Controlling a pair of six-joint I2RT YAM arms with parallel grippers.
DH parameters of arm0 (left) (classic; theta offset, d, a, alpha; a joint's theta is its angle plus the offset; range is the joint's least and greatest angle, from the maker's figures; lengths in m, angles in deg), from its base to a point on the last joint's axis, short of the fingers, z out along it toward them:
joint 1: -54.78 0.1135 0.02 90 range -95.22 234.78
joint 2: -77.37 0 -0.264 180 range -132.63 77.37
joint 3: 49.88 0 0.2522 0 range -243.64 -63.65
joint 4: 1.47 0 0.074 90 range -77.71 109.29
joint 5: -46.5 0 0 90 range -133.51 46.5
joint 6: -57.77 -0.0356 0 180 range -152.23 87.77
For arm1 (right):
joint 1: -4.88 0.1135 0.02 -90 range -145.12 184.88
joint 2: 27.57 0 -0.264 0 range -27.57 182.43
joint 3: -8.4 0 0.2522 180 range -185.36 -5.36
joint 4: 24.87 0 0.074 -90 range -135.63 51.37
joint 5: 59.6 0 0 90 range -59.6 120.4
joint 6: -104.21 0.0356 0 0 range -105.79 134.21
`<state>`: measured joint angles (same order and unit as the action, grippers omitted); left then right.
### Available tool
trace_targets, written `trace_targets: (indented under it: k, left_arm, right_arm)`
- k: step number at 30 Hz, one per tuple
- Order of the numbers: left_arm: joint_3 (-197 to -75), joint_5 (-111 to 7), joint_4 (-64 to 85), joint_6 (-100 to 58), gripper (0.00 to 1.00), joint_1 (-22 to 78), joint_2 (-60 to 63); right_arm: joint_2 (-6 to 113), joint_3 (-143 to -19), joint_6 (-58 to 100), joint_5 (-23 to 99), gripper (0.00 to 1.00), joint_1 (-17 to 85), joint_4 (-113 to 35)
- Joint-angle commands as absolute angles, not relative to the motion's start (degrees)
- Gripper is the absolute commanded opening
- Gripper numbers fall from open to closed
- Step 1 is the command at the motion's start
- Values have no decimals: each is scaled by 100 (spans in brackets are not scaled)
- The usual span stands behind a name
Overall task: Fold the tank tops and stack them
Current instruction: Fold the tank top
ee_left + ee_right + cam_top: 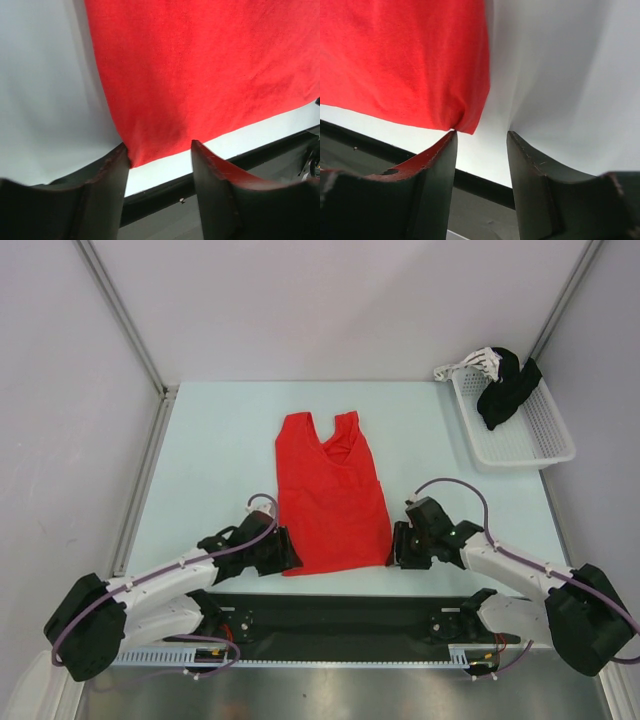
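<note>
A bright red tank top (330, 490) lies flat on the table, neck away from me, hem at the near edge. My left gripper (283, 556) is open at its near left hem corner; in the left wrist view (160, 150) the corner of the red fabric (200, 75) lies between the spread fingers. My right gripper (394, 545) is open at the near right hem corner; in the right wrist view (481, 136) the red corner (420, 65) touches the left fingertip (447, 142). Neither grips the cloth.
A white mesh basket (520, 440) stands at the back right with a black garment (505, 388) and something white in it. A black strip (340, 615) runs along the table's near edge. Walls enclose the left, back and right.
</note>
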<state>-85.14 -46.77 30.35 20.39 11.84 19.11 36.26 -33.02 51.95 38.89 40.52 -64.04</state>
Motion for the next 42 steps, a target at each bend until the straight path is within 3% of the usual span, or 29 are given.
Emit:
trace_targets:
  k: [1, 7, 10, 14, 19, 23, 28, 32, 40, 42]
  left_arm:
    - [-8237, -4729, 3127, 2076, 55, 1198, 1786]
    - [-8078, -4641, 3223, 2112, 50, 1189, 1804]
    - [-8105, -4509, 3443, 2068, 51, 1180, 1804]
    - [-8157, -4368, 3786, 2006, 46, 1180, 1874]
    - [-8210, -3877, 4252, 1980, 35, 1180, 2129]
    - [-8140, -3972, 4244, 2032, 35, 1172, 2191]
    - [-8140, -4008, 4235, 2041, 56, 1128, 2059]
    - [-8114, -4201, 4051, 2041, 57, 1101, 1945]
    - [-8061, -4298, 3602, 2313, 55, 706, 1453]
    - [-7947, -4289, 3366, 2410, 47, 627, 1216]
  right_arm:
    - [3737, -3287, 5289, 3972, 49, 4197, -6078]
    - [4124, -3331, 5271, 3831, 47, 4303, -5797]
    - [4300, -3427, 5218, 3709, 40, 4373, -5761]
    - [4406, -3795, 5200, 2711, 0, 4627, -6454]
    - [4178, -4078, 5315, 1854, 0, 4926, -7229]
    - [4178, -4192, 5429, 1660, 2, 5111, -7431]
    - [4231, -4184, 5499, 1651, 21, 5155, -7449]
    - [4204, -4122, 5429, 1748, 34, 5164, -7282]
    - [4520, -4061, 5306, 1994, 33, 5155, -6870]
    - [4599, -4052, 5271, 2029, 26, 5155, -6825]
